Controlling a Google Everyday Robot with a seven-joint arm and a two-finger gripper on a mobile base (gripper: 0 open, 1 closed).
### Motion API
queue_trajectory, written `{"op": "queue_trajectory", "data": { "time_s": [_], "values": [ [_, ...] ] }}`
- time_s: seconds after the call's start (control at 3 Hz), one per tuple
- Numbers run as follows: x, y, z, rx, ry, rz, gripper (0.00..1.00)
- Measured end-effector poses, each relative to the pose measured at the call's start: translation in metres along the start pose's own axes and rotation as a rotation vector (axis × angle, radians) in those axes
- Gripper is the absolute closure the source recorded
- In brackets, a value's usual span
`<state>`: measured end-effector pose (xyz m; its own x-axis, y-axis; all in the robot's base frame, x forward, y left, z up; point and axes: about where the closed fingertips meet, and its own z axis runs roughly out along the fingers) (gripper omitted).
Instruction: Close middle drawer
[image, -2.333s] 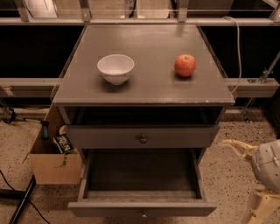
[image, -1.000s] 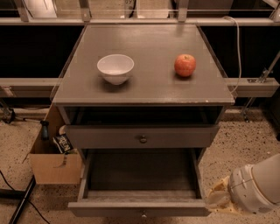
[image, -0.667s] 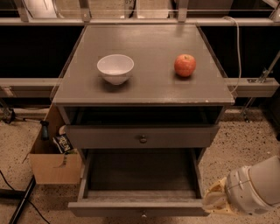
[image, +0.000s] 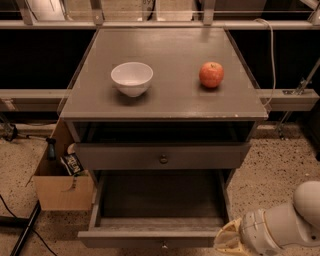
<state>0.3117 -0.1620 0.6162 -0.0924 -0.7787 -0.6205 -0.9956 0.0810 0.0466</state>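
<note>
1. We find the middle drawer (image: 160, 205) pulled far out of the table (image: 170, 55), its front at the lower edge of view.
2. The tool (image: 231, 241) sits low at the right, just beside the drawer's front right corner (contact not confirmed); it is shut.
3. The upper drawer (image: 162, 156) stands slightly out.
4. On the table top, a white bowl (image: 132, 78) sits left and a red apple (image: 211, 74) right, well apart.

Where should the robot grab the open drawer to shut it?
The flat front of the middle drawer, by its centre knob, from the front: it sticks far out, so a straight push should slide it in. The pincer sits at its right front corner.
</note>
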Motion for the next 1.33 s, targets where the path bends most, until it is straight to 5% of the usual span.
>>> {"op": "queue_trajectory", "data": {
  "time_s": [0.67,1.33],
  "values": [
    [0.055,-0.017,0.056,0.04,-0.117,-0.073,1.0],
    [0.065,-0.024,0.072,0.027,-0.084,-0.051,1.0]
  ]
}}
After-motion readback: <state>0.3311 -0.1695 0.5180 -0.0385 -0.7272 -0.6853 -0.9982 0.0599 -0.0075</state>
